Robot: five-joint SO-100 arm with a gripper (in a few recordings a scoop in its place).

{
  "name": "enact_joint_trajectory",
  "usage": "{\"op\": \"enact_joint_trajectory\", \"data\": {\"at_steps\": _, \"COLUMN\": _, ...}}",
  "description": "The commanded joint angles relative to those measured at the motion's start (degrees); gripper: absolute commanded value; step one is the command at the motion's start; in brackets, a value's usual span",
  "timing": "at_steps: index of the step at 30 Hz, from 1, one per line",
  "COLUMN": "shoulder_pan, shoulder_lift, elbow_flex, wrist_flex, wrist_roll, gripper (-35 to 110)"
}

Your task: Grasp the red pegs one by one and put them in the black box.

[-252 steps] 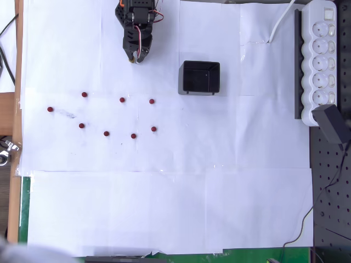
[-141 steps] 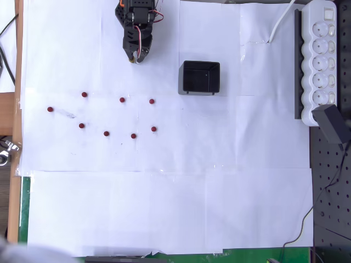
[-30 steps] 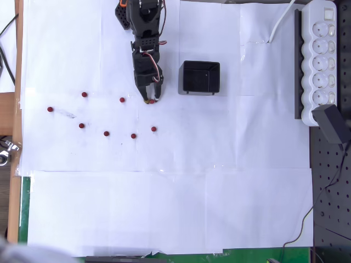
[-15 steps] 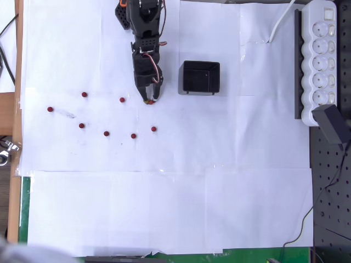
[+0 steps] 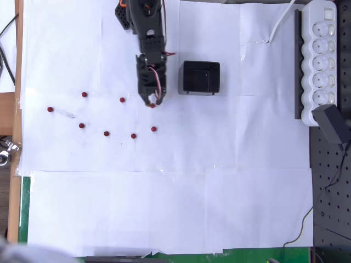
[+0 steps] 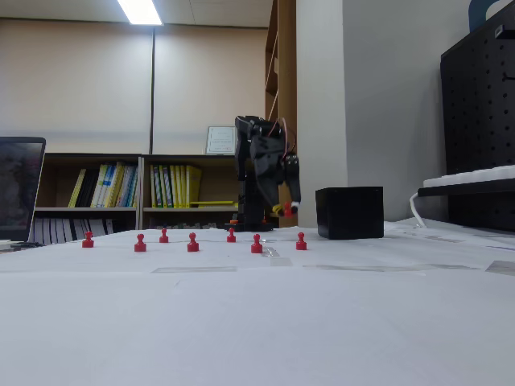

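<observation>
Just left of the black box [image 5: 201,77], gripper [image 5: 153,103] lifted and pinching one red peg [image 6: 287,211]; seven red pegs [image 5: 106,133] left on the paper [image 5: 164,208]; none dropped in so far.

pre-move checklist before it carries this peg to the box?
1. Peg held: ok. The gripper has a red peg between its jaws.
2. Peg lifted: ok, above the paper in the fixed view.
3. Black box upright, open: ok.
4. Path to the box: ok, bare paper between.
5. Box contents: ok, the inside is empty.
6. Remaining pegs: ok, seven on the paper, all away from the box.
</observation>
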State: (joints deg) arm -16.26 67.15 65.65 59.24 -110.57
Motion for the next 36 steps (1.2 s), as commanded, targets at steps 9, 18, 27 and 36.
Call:
{"op": "enact_joint_trajectory", "data": {"at_steps": 9, "shoulder_pan": -18.5, "shoulder_lift": 4.0, "elbow_flex": 38.4, "wrist_flex": 32.4, "wrist_roll": -18.2, "gripper": 0}}
{"op": "enact_joint_trajectory", "data": {"at_steps": 18, "shoulder_pan": -25.2, "shoulder_lift": 13.4, "elbow_flex": 32.5, "wrist_flex": 25.7, "wrist_roll": -20.8, "gripper": 0}}
{"op": "enact_joint_trajectory", "data": {"at_steps": 27, "shoulder_pan": -26.6, "shoulder_lift": 14.9, "elbow_flex": 19.7, "wrist_flex": 17.0, "wrist_roll": -20.4, "gripper": 10}}
{"op": "enact_joint_trajectory", "data": {"at_steps": 36, "shoulder_pan": -22.7, "shoulder_lift": 5.8, "elbow_flex": 22.9, "wrist_flex": 20.0, "wrist_roll": -19.0, "gripper": 26}}
